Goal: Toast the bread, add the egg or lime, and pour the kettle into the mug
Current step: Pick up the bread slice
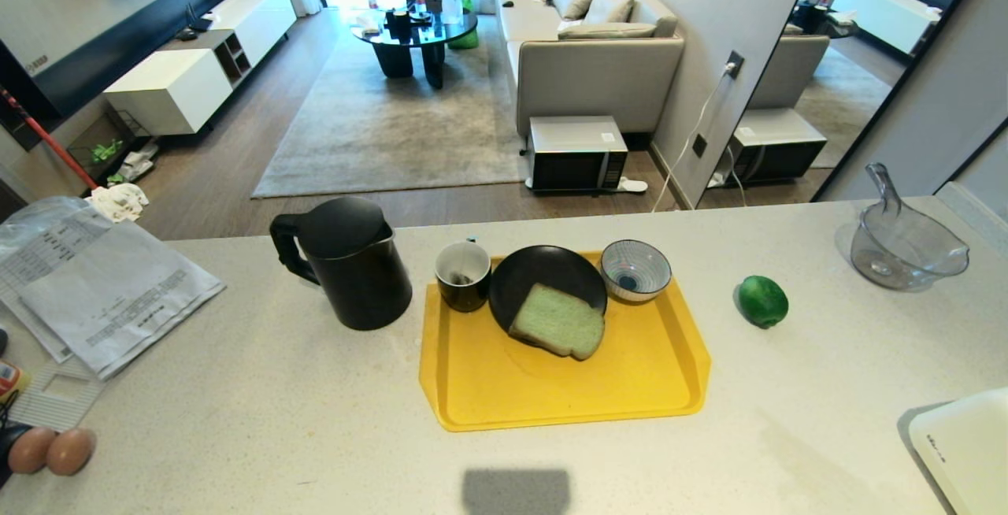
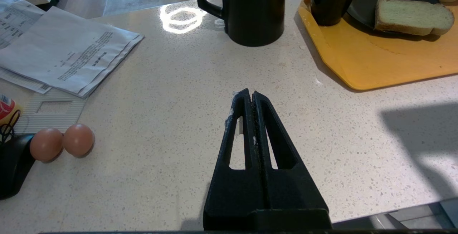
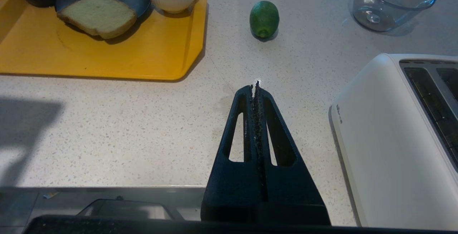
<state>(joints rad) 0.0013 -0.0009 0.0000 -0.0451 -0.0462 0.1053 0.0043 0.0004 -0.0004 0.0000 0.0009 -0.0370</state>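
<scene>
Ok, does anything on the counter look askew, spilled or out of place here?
Mostly tidy. The bread lies half off the black plate, its lower edge resting on the yellow tray. The lime lies loose on the counter, right of the tray. No spills visible; the kettle and mug stand upright.

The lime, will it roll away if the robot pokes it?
Probably, yes. The lime looks rounded and glossy, and it sits alone on the smooth counter with nothing beside it to stop it. Its shiny skin may also slip between closed fingers, so a push would likely send it wobbling. It looks firm, not squashy, though the pictures cannot prove that.
</scene>
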